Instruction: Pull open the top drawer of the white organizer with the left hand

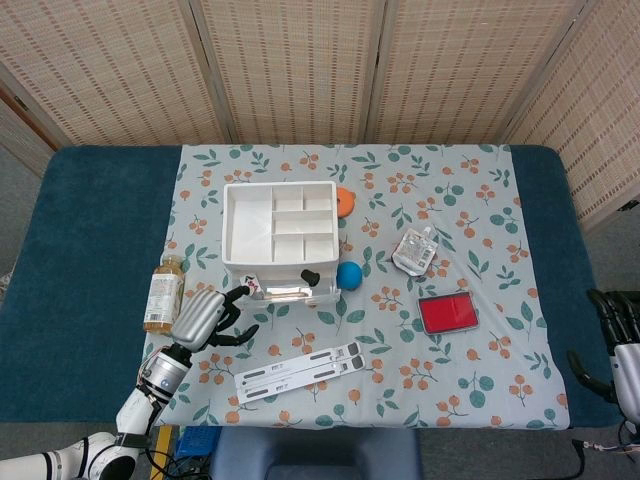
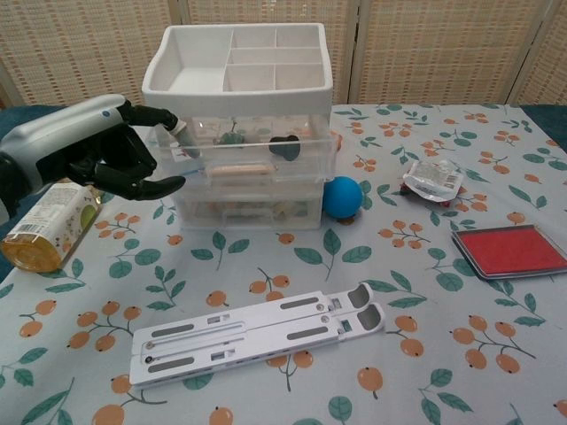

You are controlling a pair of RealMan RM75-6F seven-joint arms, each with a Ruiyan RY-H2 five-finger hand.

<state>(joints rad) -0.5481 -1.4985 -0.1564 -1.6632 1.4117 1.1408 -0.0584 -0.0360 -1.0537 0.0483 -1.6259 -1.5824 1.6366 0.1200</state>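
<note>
The white organizer (image 1: 278, 235) (image 2: 237, 66) stands mid-table, with a compartment tray on top and two clear drawers below. Its top drawer (image 2: 252, 150) has a dark object inside, and small items show through it. My left hand (image 1: 205, 318) (image 2: 102, 152) hovers at the organizer's front left corner with its fingers apart and nothing in them. One fingertip (image 2: 177, 127) is close to the drawer's left end; I cannot tell if it touches. My right hand (image 1: 618, 345) hangs off the table's right edge, holding nothing, fingers apart.
A bottle (image 1: 163, 292) (image 2: 49, 226) lies just left of my left hand. A white folding stand (image 1: 300, 368) (image 2: 257, 335) lies in front of the organizer. A blue ball (image 1: 349, 275) (image 2: 342, 197) touches the organizer's right side. Further right are a pouch (image 1: 415, 250) and a red pad (image 1: 447, 313).
</note>
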